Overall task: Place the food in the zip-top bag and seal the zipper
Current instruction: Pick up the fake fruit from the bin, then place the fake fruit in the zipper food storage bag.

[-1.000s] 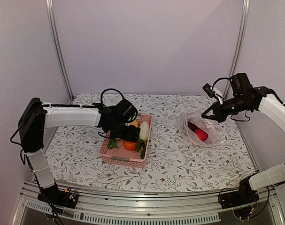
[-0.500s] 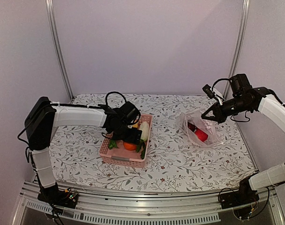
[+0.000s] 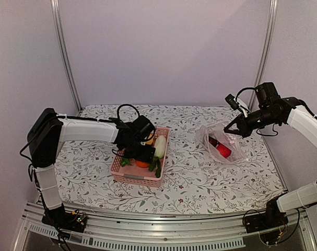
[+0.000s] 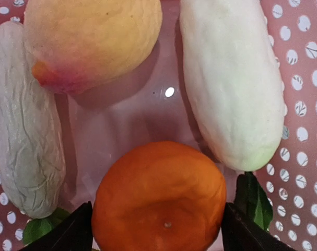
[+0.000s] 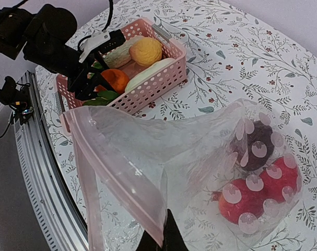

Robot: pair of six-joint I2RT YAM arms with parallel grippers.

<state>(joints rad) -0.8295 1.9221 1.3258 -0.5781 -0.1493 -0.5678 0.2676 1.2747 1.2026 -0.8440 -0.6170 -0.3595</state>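
Note:
In the left wrist view an orange [image 4: 158, 198] lies on the floor of the pink basket [image 4: 132, 115]. My left gripper [image 4: 157, 230] is open, with a black fingertip close against each side of the orange. Around it lie two white radishes [image 4: 231, 89] and a yellow-pink fruit [image 4: 93, 39]. From above, the left gripper [image 3: 144, 157] is down inside the basket [image 3: 140, 180]. My right gripper [image 5: 166, 238] is shut on the rim of the zip-top bag [image 5: 189, 157] and holds its mouth up. The zipper [image 5: 116, 162] runs along that edge. Red food [image 5: 236, 201] and a dark piece [image 5: 255, 144] lie inside.
The basket [image 5: 163, 78] stands left of centre on the flowered tablecloth and the bag [image 3: 223, 144] at the right. A metal rail [image 3: 163, 230] runs along the near edge. Upright frame posts [image 3: 64, 52] stand at the back corners.
My left gripper has gone lower into the basket over the orange, and its fingers have drawn in a little. The right arm and the bag have not moved.

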